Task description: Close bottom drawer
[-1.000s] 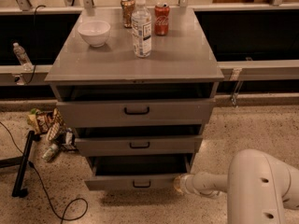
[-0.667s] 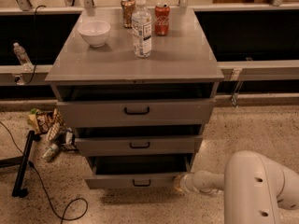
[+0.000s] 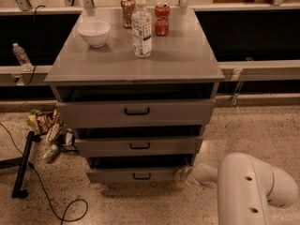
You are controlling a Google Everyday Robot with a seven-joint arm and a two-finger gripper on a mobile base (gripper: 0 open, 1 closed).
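Note:
The grey cabinet [image 3: 136, 64] has three drawers, all pulled out a little. The bottom drawer [image 3: 136, 175] is the narrowest and lowest, with a small black loop handle [image 3: 141, 176]. It stands slightly open, with a dark gap above its front. My gripper [image 3: 180, 175] is at the end of the white arm [image 3: 248, 184], low near the floor. It sits against the right end of the bottom drawer's front. Its tip is hidden against the drawer.
On the cabinet top stand a white bowl [image 3: 94, 33], a water bottle [image 3: 141, 27] and two cans [image 3: 161, 18]. Snack bags and a bottle [image 3: 49, 130] lie on the floor at the left, beside a black stand leg [image 3: 22, 165] and a cable.
The bottom drawer has slid inward and sticks out less than before. My arm has moved left with it, staying at the drawer's right end.

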